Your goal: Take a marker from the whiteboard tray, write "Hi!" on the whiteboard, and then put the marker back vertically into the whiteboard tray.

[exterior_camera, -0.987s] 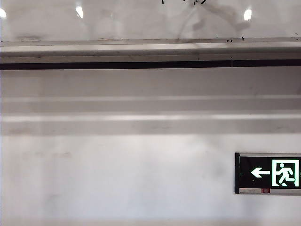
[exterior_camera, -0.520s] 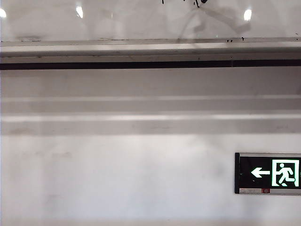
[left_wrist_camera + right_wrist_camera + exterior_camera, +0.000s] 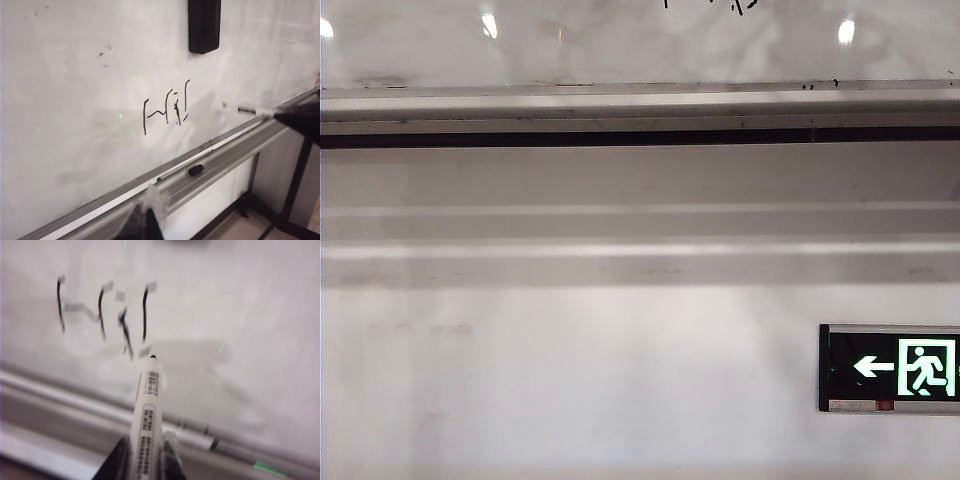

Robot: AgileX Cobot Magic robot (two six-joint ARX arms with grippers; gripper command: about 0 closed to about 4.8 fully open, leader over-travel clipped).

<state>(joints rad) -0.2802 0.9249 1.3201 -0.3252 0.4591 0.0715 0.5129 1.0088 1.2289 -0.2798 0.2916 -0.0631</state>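
Since the right gripper (image 3: 146, 460) grips the uncapped marker (image 3: 148, 405) just off the whiteboard (image 3: 75, 100), it could smudge "Hi!"; left gripper (image 3: 145, 220) near the tray (image 3: 220, 160), closed and empty.

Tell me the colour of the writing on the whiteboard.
Black writing on the whiteboard, clearest in the left wrist view.

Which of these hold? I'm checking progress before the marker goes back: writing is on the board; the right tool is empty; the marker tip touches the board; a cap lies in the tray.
1. Black writing is on the whiteboard: true.
2. The right tool is empty: false, it grips the marker.
3. The marker tip touches the whiteboard: false, it is apart.
4. A small black cap lies in the whiteboard tray: true.
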